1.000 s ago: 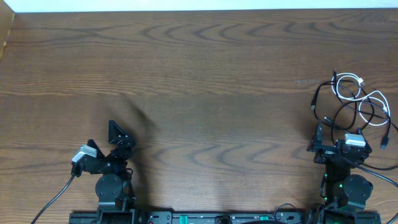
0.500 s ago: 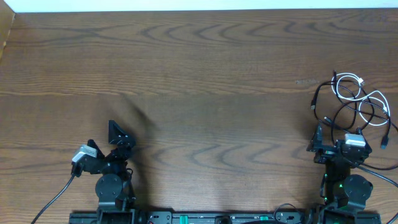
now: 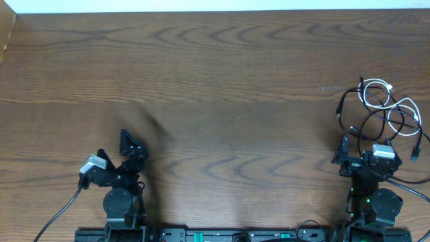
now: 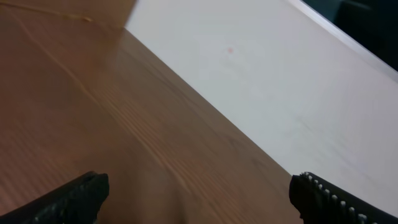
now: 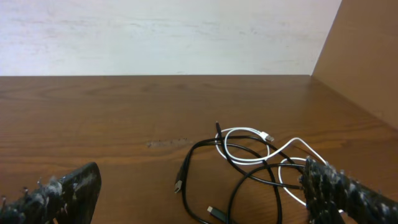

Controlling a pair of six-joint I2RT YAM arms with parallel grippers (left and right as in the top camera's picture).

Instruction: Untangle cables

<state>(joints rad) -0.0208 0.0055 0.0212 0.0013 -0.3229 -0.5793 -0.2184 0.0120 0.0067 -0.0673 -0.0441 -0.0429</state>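
tangled cables point(image 3: 384, 115), right side
left gripper point(image 4: 196, 186) and right gripper point(image 5: 199, 180) released, empty; knot seems loose.

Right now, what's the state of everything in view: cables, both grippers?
white cable: looped, crossing the black ones, lying on the table, not held
black cables: tangled with the white one, plugs free, not held
left gripper: open, empty, far from the cables
right gripper: open, empty, cables ahead of it, no contact visible
wooden table: carries the cable pile at its right side
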